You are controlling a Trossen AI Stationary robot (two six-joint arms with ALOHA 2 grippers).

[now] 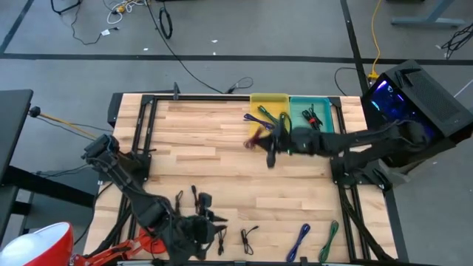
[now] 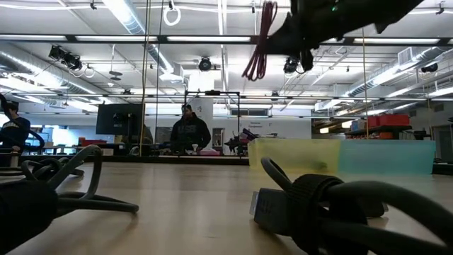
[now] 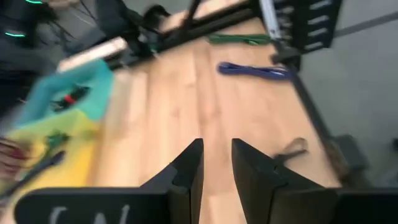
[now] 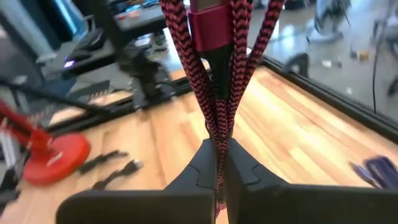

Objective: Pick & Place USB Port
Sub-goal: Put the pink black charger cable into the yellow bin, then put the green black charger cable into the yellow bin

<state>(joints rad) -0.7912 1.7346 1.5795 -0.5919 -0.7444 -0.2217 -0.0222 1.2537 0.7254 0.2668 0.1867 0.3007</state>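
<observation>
The right gripper (image 4: 219, 163) is clamped on a red braided USB cable (image 4: 217, 74), its fingers pinching the doubled strands just below the cable's band while the loops hang free. In the high view that gripper (image 1: 272, 151) is held above the table (image 1: 222, 148), just in front of the yellow bin (image 1: 269, 108), with the teal bin (image 1: 310, 111) beside it; which bin is meant I cannot tell.

The likely trouble is the slack: the dangling loops could catch the yellow bin's rim as the cable goes over, or drape half outside when let go. The pinch is narrow, too, so a quick swing might slip the strands out between the fingers.

The right arm reaches in from the table's right edge, stretched nearly level toward the bins, the wrist turned so the cable hangs down. The left gripper (image 3: 214, 168) is moving near the front edge with its fingers apart, over other cables (image 1: 199, 203) lying there.
</observation>
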